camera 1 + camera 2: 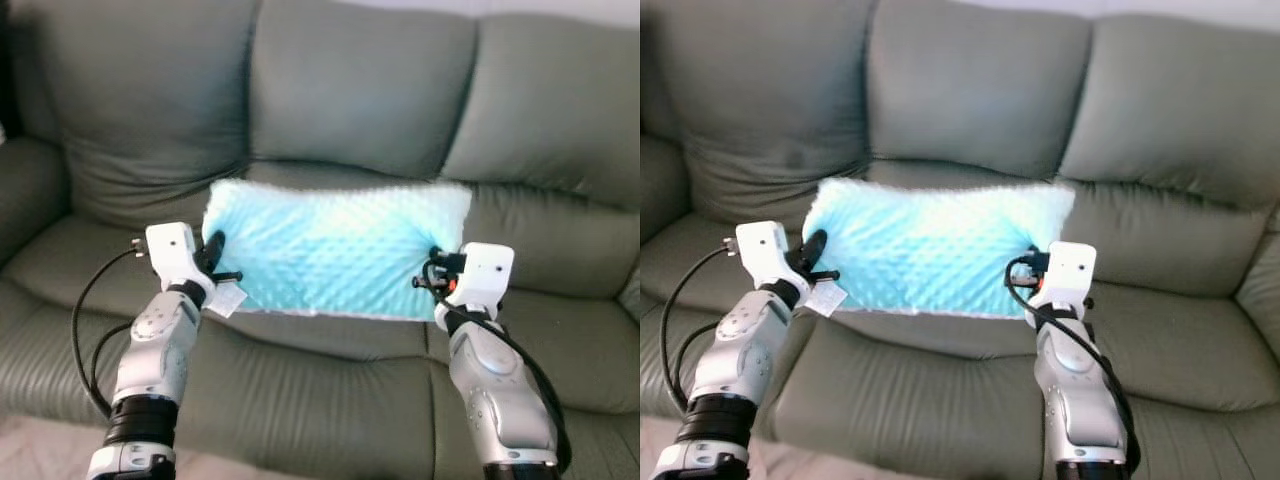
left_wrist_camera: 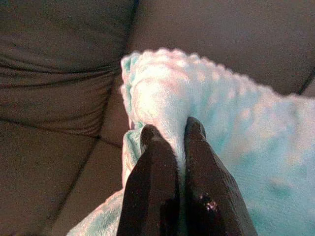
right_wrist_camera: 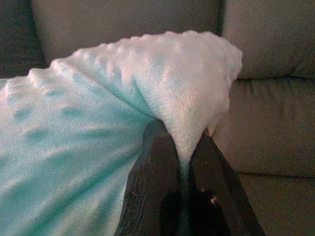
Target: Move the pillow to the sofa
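Nearest the camera, two silver arms reach forward, each ending in a white wrist block with black cables. The left gripper [image 2: 168, 135] has its long black fingers [image 2: 150, 182] pressed nearly together, with a fold of the pillow [image 1: 335, 250] pinched between the tips. The right gripper [image 3: 179, 142] does the same at the opposite end, its fingers [image 3: 155, 182] squeezing a gathered corner of fabric that bulges out just past the tips.

The pillow stretches between the two sets of fingers as a soft rectangle of pale turquoise plush, its surface covered in small raised dots. A small white tag [image 1: 228, 298] hangs beside the left fingers.

Beyond and beneath the fingers lies the sofa [image 1: 360, 90], grey-green and smooth, with plump, creased cushions. The pillow hangs just above its seat, before the backrest.
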Available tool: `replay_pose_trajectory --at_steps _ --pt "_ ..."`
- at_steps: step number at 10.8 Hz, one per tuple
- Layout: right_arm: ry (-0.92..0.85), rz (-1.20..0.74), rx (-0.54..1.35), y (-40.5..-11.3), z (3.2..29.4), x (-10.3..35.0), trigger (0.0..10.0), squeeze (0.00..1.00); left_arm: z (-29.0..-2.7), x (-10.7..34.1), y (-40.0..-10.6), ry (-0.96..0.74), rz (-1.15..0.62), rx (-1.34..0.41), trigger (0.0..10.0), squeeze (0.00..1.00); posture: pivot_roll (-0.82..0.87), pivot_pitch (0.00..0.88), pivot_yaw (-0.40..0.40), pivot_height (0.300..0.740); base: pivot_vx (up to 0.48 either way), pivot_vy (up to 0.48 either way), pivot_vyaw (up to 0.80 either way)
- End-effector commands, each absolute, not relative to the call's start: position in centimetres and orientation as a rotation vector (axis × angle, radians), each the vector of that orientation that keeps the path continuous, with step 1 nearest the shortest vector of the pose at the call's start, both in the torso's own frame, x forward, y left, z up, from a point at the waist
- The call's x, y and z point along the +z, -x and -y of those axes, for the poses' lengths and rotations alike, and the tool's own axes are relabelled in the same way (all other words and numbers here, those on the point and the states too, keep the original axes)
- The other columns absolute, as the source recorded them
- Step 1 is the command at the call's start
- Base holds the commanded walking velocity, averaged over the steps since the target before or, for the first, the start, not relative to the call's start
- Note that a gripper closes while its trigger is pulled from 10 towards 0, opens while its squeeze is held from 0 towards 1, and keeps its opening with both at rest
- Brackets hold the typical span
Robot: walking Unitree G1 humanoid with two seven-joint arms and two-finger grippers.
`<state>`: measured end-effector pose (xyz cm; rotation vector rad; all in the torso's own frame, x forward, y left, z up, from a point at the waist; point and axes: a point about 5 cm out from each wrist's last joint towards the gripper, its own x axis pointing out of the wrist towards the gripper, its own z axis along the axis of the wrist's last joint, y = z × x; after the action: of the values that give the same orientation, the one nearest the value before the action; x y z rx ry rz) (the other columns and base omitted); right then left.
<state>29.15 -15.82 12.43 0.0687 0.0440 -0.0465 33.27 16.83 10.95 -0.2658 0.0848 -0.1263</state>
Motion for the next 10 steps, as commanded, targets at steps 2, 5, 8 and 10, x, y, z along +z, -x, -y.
replay_pose_trajectory --at_steps 2,5,8,10 --pt "-0.068 -0.031 -0.067 -29.0 16.3 12.7 10.0 0.00 -16.8 10.8 -33.3 0.262 -0.101 -0.128 10.0 0.00 -0.13 0.071 -0.041 0.740 0.000 0.000 0.00" --pt "-0.075 -0.037 -0.063 -29.0 16.3 12.5 10.0 0.00 -17.8 10.6 -33.8 0.241 -0.132 -0.103 10.0 0.00 -0.13 0.068 -0.040 0.740 0.000 0.000 0.00" --pt "-0.116 -0.056 -0.062 -29.0 16.3 12.0 10.0 0.00 -19.0 9.6 -33.9 0.165 -0.174 -0.104 10.0 0.00 -0.13 0.073 -0.035 0.740 0.000 0.000 0.00" --pt "-0.126 -0.082 -0.075 -29.0 16.5 11.4 10.0 0.00 -19.6 8.7 -34.0 0.127 -0.212 -0.103 10.0 0.00 -0.12 0.080 -0.029 0.740 0.000 0.000 0.00"
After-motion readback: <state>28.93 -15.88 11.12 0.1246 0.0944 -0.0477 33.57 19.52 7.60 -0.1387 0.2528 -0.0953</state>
